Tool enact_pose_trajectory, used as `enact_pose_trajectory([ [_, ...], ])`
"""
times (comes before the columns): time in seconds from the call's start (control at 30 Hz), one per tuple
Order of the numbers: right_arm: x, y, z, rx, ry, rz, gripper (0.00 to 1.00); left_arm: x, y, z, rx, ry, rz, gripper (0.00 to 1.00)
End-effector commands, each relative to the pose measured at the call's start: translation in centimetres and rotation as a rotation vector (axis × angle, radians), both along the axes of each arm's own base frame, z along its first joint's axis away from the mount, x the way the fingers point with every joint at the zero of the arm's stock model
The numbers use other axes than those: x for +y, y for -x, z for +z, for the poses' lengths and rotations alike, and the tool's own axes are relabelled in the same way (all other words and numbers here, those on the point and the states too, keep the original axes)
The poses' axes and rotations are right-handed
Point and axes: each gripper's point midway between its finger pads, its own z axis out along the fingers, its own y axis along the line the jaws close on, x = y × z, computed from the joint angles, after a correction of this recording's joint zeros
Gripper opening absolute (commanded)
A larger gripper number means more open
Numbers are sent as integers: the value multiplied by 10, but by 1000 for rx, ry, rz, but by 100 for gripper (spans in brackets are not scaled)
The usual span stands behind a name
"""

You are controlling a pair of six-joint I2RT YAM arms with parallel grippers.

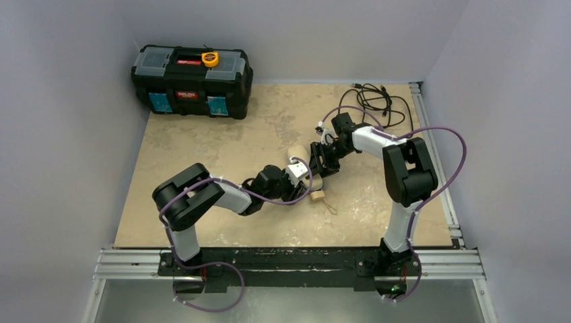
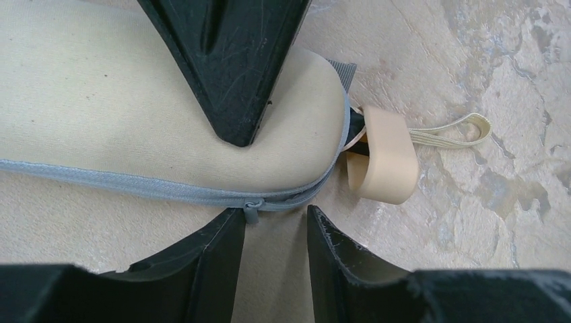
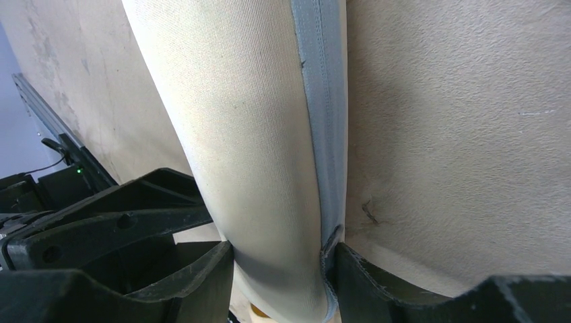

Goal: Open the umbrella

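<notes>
The umbrella lies in the middle of the table inside a pale zip-up sleeve (image 2: 135, 101). Only its pale wooden knob handle (image 2: 384, 151) and beige wrist strap (image 2: 464, 128) stick out of the sleeve's end; the handle also shows in the top view (image 1: 318, 196). The canopy is hidden. My right gripper (image 3: 283, 269) is shut on the sleeve (image 3: 249, 134) beside its grey zipper band (image 3: 323, 101), and one of its fingers (image 2: 236, 67) shows in the left wrist view. My left gripper (image 2: 276, 229) is open just below the zipper pull (image 2: 250, 212), with its left fingertip touching the pull.
A black toolbox (image 1: 192, 73) with a yellow tape measure (image 1: 210, 58) on it stands at the back left. A coiled black cable (image 1: 377, 101) lies at the back right. Metal rails (image 1: 431, 134) border the right and near edges. Grey walls enclose the table.
</notes>
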Motion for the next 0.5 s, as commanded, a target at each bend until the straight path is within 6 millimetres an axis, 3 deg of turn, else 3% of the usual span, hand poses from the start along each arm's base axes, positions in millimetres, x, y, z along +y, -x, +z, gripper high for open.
enact_pose_trajectory([
  [0.0, -24, 19, -38, 24, 160, 49, 34, -7, -21, 21, -63, 60, 56, 35],
  [0.27, -29, 21, -41, 13, 177, 81, 26, -10, -45, 34, -120, 81, 69, 0],
  [0.47, -31, 22, -44, 14, 188, 94, 20, 7, -52, 37, -88, 87, 126, 0],
])
